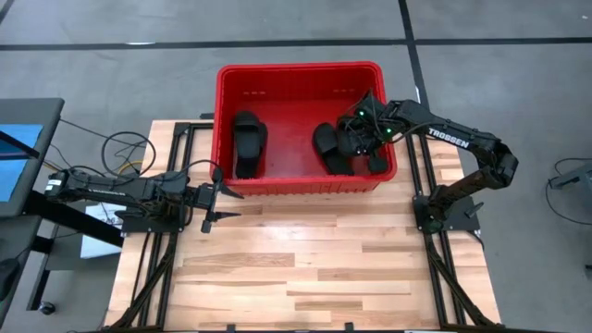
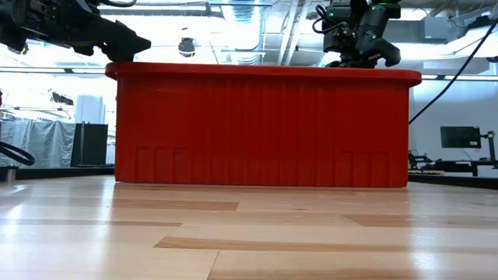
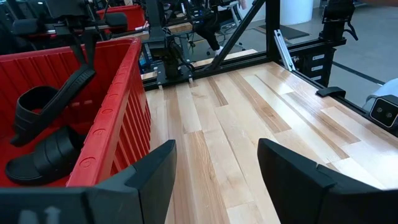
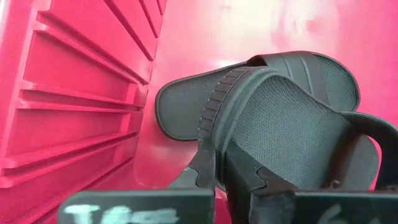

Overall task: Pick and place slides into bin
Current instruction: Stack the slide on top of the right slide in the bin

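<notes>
A light wooden table (image 1: 305, 268) carries the red bin (image 1: 301, 185) along its far edge.

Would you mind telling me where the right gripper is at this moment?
In the high view the right gripper is inside the red bin, at its right end, shut on a black slide above another slide.

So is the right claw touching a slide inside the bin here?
Touching. The right wrist view shows the right claw shut on a slide's strap inside the bin; the high view places it over the bin's right side.
</notes>
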